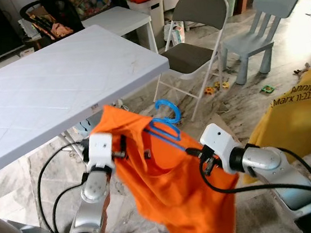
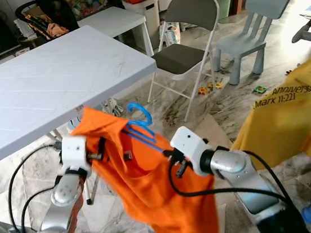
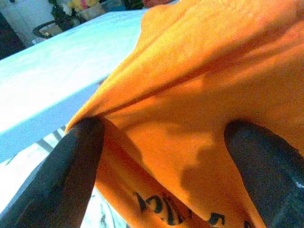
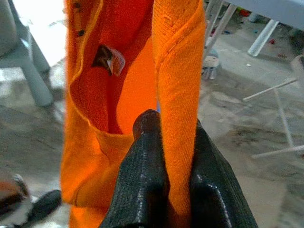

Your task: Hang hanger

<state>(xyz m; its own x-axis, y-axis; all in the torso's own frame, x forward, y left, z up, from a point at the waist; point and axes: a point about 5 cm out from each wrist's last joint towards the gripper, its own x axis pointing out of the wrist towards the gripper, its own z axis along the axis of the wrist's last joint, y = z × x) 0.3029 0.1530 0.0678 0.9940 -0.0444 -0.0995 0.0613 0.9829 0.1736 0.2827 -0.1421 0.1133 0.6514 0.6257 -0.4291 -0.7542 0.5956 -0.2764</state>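
An orange shirt [image 1: 180, 199] hangs in the air in front of me, stretched between both grippers. A blue hanger [image 1: 166, 121] sits in its neck opening, with the hook sticking up above the collar. My left gripper [image 1: 132, 148] is at the shirt's left shoulder. Its fingers [image 3: 71, 161] are spread wide with the cloth draped across them. At the right side of the collar, my right gripper [image 1: 197, 158] pinches the fabric edge. In the right wrist view the two fingers [image 4: 147, 156] close on a fold of orange cloth [image 4: 178, 95].
A white folding table [image 1: 55, 89] stands just beyond the shirt on the left. Behind are a grey folding chair [image 1: 192, 49] and a pale blue child's chair [image 1: 258, 30]. A yellow shirt [image 1: 302, 110] hangs at the right. Small items litter the marble floor [image 1: 239, 100].
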